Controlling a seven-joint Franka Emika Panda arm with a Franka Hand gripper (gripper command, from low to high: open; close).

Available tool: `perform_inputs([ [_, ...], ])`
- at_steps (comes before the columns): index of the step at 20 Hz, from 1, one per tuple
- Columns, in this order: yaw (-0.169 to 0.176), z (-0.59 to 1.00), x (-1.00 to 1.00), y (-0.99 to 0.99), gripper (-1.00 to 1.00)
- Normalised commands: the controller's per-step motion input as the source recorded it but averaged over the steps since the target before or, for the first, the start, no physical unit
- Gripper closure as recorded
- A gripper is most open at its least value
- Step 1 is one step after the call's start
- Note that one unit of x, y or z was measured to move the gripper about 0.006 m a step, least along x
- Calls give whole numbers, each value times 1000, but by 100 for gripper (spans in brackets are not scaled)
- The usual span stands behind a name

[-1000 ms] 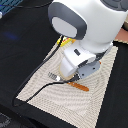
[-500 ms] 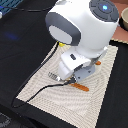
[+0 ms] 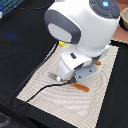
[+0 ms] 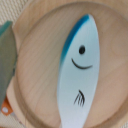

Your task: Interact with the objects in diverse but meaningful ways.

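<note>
We hover over the white fish-shaped paddle (image 4: 80,75) lying flat on the round wooden plate (image 4: 40,95); whether our pincer is parted we cannot tell. We should straddle its narrow width.

Fish-shaped piece (image 4: 80,70) fills plate (image 4: 37,75) middle; bare wood either side.

I find no readable words, brand names or numbers in either view. The nearest thing to a sign is the drawing on the white elongated paddle-like piece (image 4: 80,75) in my wrist view — a dark dot for an eye, a curved smile line and a few short fin strokes, with a blue edge at one end. It lies on the tan round plate (image 4: 40,75).
</note>
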Motion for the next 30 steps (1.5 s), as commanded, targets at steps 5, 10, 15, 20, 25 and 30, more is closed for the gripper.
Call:
perform_inputs([
  [5,55,765,-679,703,-100],
  [10,21,498,-702,822,-100],
  [15,0,0,-803,744,-100],
  [20,0,-387,-726,423,-100],
  [25,-32,-428,-733,291,-100],
  [30,-75,-433,-684,254,-100],
])
